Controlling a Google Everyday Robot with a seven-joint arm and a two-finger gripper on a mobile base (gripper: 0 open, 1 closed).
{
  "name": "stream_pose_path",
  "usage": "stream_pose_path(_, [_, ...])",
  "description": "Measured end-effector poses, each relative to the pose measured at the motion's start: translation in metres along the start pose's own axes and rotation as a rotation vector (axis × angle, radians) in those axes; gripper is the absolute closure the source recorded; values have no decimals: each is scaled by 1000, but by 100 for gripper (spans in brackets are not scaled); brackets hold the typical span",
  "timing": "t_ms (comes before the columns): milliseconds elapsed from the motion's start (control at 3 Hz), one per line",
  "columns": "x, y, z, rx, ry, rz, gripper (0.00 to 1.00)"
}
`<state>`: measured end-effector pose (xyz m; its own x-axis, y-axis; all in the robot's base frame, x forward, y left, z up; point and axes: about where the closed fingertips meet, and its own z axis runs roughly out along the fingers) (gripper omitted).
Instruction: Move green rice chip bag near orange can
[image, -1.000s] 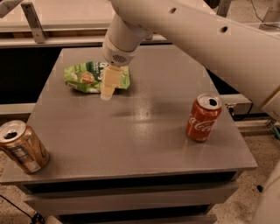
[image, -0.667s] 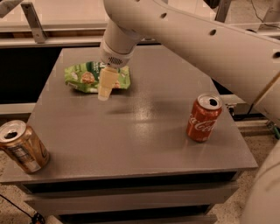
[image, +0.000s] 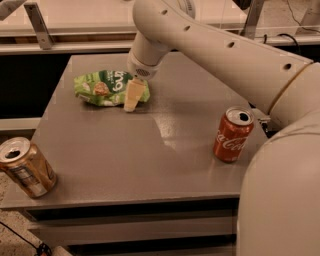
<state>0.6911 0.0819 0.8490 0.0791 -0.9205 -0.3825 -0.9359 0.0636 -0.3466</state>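
Jaws at the green bag (image: 107, 87) edge, likely for a pickup
Whether the jaws grip it, I cannot tell; the orange can (image: 27, 167) stands well apart from them, at the counter (image: 150, 150) corner.

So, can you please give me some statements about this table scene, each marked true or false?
1. The green bag lies toward the far side of the table. True.
2. The orange can stands right beside the bag. False: it stands apart, at the near corner on the picture's left.
3. The pincer is down at the end of the bag on the picture's right. True.
4. The red can lies on its side. False: it stands upright.
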Motion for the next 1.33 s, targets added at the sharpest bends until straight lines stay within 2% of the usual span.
stream_pose_path(333, [5,-3,10,-23,-6,8,40])
stream_pose_path(1000, [2,-6,3,-23,-6,8,88])
stream_pose_path(1333, [-5,0,1,-61,-67,-1,100])
